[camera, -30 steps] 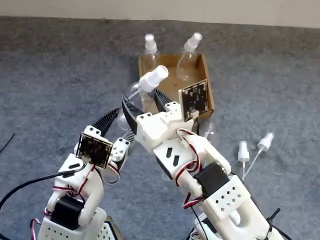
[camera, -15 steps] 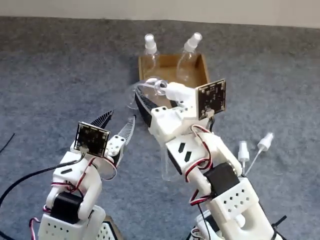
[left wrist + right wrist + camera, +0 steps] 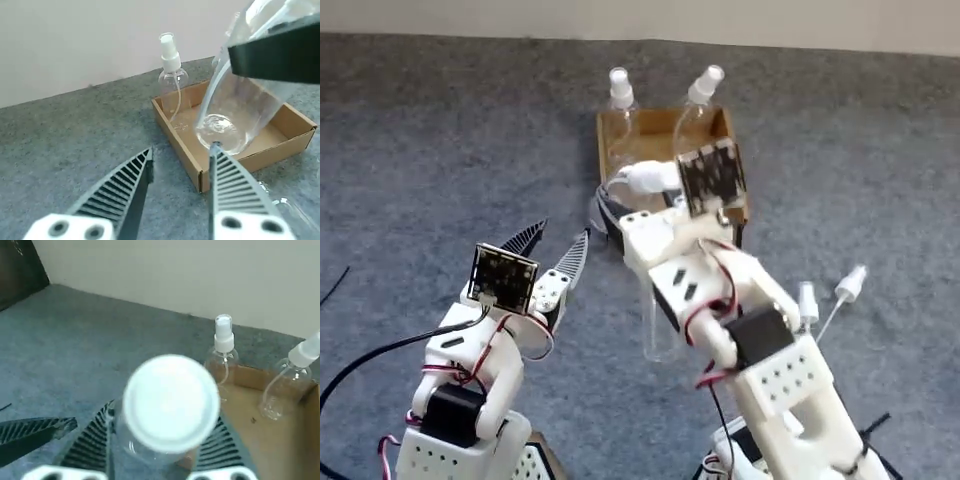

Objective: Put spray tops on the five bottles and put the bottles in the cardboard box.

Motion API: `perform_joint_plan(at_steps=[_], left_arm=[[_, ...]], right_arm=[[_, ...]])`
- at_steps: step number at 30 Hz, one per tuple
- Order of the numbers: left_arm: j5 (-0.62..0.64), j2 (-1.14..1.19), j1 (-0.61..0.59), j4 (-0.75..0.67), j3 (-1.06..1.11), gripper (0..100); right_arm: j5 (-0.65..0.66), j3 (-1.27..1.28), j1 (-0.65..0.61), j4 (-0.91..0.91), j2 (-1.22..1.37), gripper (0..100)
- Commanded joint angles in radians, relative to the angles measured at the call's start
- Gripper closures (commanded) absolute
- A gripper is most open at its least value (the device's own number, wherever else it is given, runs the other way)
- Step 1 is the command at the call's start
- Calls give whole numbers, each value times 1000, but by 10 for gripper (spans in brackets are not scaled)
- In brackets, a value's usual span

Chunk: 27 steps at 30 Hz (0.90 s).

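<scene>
My right gripper is shut on a clear bottle with a white spray top. It holds the bottle tilted over the front left part of the cardboard box. The right wrist view looks down on that top between the ribbed fingers. Two capped bottles stand at the back of the box. My left gripper is open and holds nothing, left of the box; the left wrist view has its fingers before the held bottle.
A clear bottle without a top lies on the grey carpet beside the right arm. Two loose spray tops lie to the right. The carpet left of the box is bare.
My left gripper let go of the bottle and opened wider. My right gripper closed on the capped bottle over the front left corner.
</scene>
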Motion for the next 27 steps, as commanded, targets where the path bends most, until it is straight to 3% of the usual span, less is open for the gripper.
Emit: perform_joint_plan(at_steps=[1,6,10,27], left_arm=[[5,-8,-15,5,-12,838],[5,-10,-73,3,39,839],[5,-10,-140,-2,45,839],[5,-10,-182,-3,68,839]], right_arm=[[69,-303,76,163,157,995],[166,-638,213,335,378,995],[184,-776,300,328,552,995],[178,-401,352,-226,825,995]])
